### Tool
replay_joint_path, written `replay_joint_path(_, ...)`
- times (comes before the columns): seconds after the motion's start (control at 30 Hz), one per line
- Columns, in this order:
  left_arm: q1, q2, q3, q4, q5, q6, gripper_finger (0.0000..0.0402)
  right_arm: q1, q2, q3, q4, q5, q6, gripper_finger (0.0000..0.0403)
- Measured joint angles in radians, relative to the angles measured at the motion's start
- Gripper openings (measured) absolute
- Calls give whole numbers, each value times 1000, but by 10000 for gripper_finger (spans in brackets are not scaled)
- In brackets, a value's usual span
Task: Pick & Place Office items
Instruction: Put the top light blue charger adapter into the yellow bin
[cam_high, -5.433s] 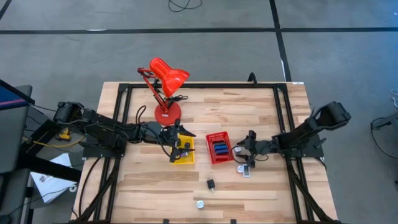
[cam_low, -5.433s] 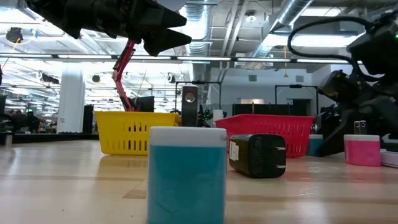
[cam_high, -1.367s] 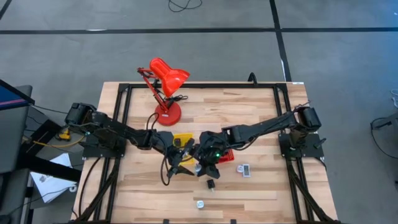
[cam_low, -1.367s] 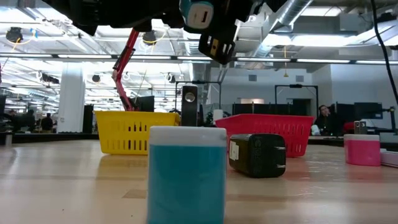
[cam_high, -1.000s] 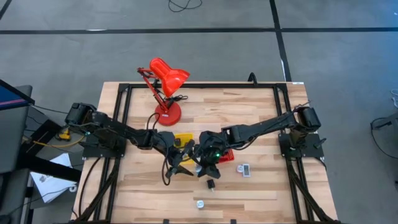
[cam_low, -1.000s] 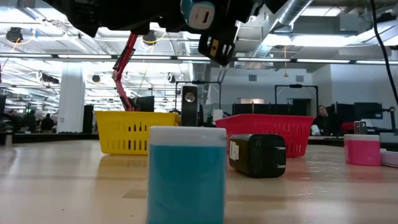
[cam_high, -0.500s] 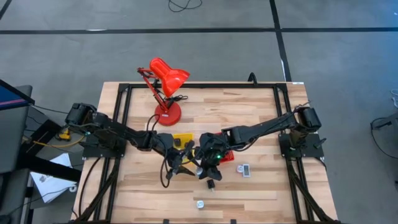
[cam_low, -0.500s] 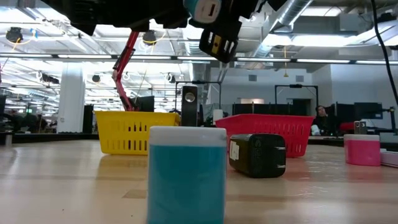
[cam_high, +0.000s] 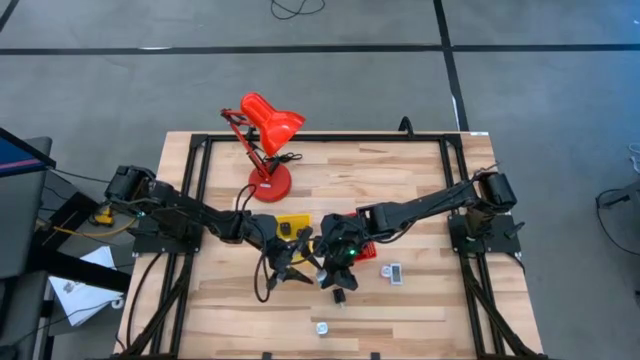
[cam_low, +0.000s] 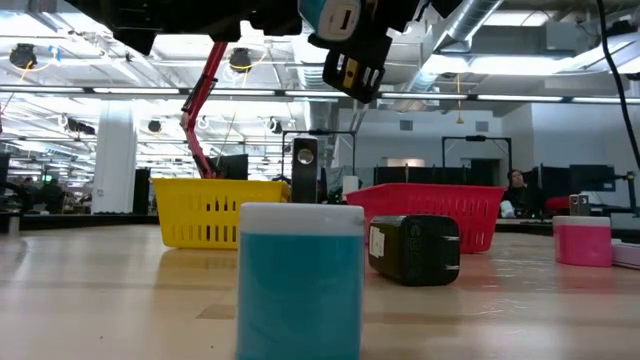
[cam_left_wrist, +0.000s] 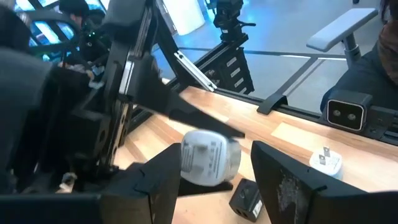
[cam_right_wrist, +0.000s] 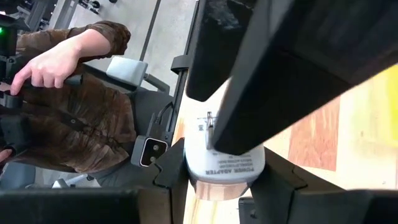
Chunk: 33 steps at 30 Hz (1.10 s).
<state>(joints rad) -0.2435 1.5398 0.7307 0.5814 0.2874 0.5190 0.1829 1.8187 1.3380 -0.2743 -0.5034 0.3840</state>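
1. In the middle of the high view, the right gripper (cam_high: 335, 268) is clamping a white power adapter (cam_right_wrist: 224, 163) above the table (cam_high: 420, 180).
2. The left gripper (cam_high: 296, 264) is meeting it just to its left, its fingers (cam_left_wrist: 283, 180) closing on either side of the same adapter.
3. A black adapter (cam_high: 339, 296) is lying just below them, a white plug (cam_high: 321, 327) lower still, and another item (cam_high: 392, 272) is sitting to the right.

Blurred teal block (cam_low: 301, 280) cut off below, red tray (cam_high: 367, 246) mostly hidden under arms
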Motion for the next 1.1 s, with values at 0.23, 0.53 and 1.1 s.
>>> replay_joint_path(0.23, 0, -2, 1, -29, -5, 0, 183, 0, 1, -1, -9, 5, -2, 127)
replay_joint_path(0.53, -31, -2, 2, -55, -6, -2, 168, 2, 2, -2, -17, -1, -2, 127)
replay_joint_path(1.1, -33, -2, -1, 25, -123, 0, 187, -1, 0, -2, 30, 5, -2, 127)
